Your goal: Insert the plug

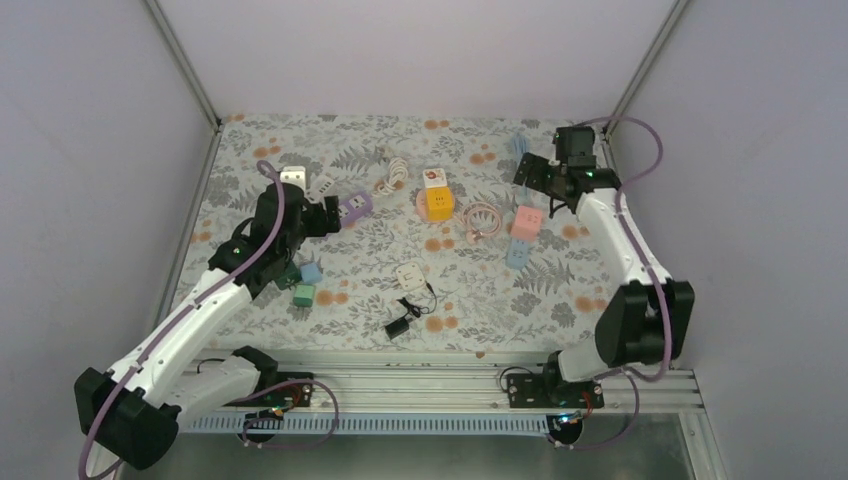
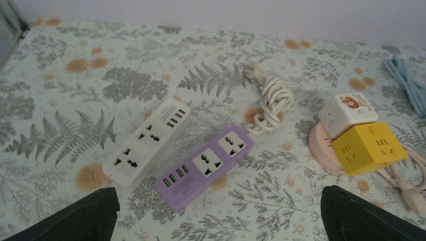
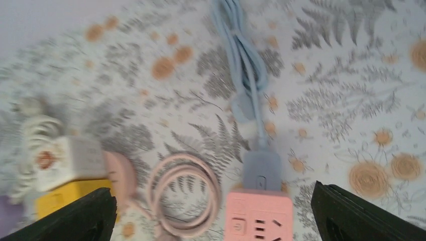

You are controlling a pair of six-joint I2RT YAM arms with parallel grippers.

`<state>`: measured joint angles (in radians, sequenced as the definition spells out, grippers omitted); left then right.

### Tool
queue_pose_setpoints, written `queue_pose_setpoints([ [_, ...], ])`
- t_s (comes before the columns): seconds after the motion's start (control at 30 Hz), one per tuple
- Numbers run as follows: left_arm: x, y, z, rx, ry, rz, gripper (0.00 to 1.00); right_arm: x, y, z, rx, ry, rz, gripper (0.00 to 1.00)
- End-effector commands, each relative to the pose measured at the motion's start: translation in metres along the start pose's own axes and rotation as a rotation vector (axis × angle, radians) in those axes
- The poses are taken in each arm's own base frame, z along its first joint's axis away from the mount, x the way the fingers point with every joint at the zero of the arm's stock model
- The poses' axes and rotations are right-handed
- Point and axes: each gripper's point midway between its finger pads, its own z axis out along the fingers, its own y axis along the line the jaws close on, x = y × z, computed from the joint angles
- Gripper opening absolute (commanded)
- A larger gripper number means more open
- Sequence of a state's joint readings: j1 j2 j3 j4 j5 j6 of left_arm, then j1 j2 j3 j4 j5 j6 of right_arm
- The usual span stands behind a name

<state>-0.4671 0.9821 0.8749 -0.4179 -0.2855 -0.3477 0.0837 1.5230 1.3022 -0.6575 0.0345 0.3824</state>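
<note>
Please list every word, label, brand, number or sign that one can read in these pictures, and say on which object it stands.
No word or number can be read in any view.
Purple power strip: possible faint marking beside the USB ports, too small to read.
White cube socket: orange sticker, seemingly a picture; no letters legible.
Pink cube socket: round button symbol, blurred.

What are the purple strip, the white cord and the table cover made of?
Purple strip: likely hard plastic with a satin finish, going by its moulded rounded edges and faint sheen.
White cord: probably a smooth rubbery or vinyl sheath, since it bends in soft loops.
Table cover: printed cloth or vinyl with a matte fern pattern. I cannot tell which.
</note>
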Motion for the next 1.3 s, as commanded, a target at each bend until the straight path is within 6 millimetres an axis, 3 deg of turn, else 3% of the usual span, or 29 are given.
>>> queue_pose_setpoints([
  [0.0,0.011,0.015,0.002,-0.072,0.035,-0.091,1.00,-0.009,0.027,-0.029,-0.168,-0.084,-0.038,1.00],
  [0.1,0.034,0.040,0.009,-0.165,0.093,-0.173,1.00,0.004,0.059,-0.050,-0.337,-0.111,-0.072,0.98],
  [0.3,0.097,0.113,0.010,-0.401,0.219,-0.373,1.00,0.055,0.113,-0.062,-0.527,-0.069,-0.141,0.96],
  [0.43,0.127,0.134,0.019,-0.423,0.274,-0.490,1.00,0.088,0.144,-0.063,-0.599,-0.043,-0.219,0.95],
  [0.53,0.145,0.146,0.023,-0.476,0.317,-0.517,1.00,0.100,0.156,-0.061,-0.608,-0.042,-0.251,0.95],
  [0.63,0.160,0.150,0.027,-0.497,0.359,-0.523,1.00,0.106,0.160,-0.059,-0.604,-0.035,-0.264,0.95],
  [0.77,0.166,0.141,0.038,-0.422,0.376,-0.509,0.97,0.112,0.160,-0.052,-0.596,-0.017,-0.265,0.95],
  [0.9,0.167,0.135,0.047,-0.378,0.393,-0.486,0.86,0.116,0.161,-0.045,-0.589,0.007,-0.257,0.94],
  [1.13,0.191,0.142,0.042,-0.443,0.473,-0.489,0.72,0.119,0.161,-0.039,-0.581,0.026,-0.233,0.93],
  [1.27,0.192,0.140,0.040,-0.433,0.476,-0.489,0.70,0.117,0.163,-0.038,-0.580,0.026,-0.229,0.93],
])
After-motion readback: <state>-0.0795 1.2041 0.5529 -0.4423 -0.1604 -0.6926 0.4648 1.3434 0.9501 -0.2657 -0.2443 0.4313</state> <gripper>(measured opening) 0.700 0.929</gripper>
